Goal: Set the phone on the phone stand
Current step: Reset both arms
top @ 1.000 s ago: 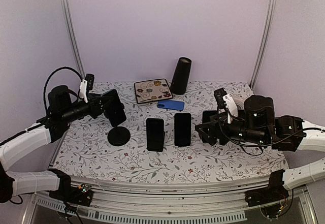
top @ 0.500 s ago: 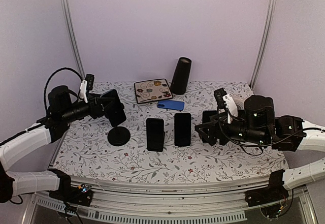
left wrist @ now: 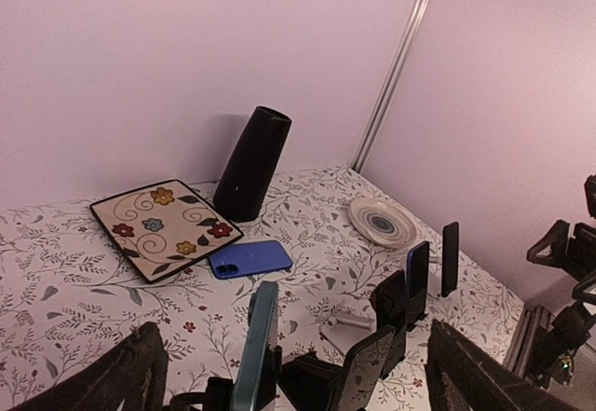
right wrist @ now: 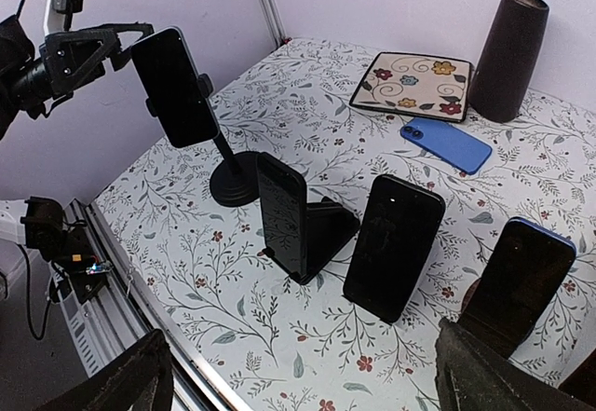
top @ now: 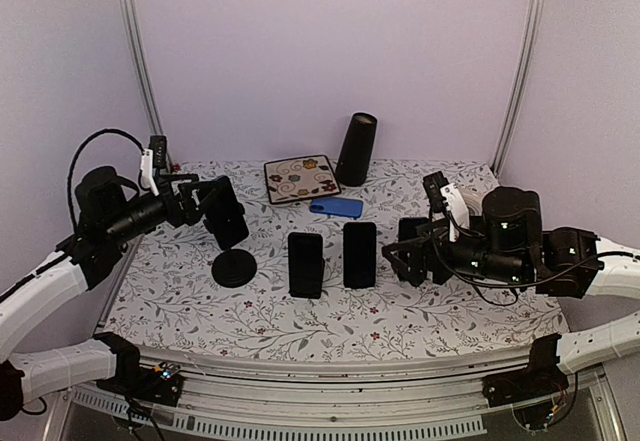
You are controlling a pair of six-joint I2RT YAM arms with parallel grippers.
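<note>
1. From my console, the phone shows me a glossy black glass face; the base of the phone stand looks matt black.
2. The table cover reads as matt printed cloth.
3. The square plate looks like glazed ceramic; the blue phone has a smooth, softly shiny back.
4. The dark cylinder looks matt.

Bottom edge cuts off left gripper jaws; phone hides stand clamp overhead.
</note>
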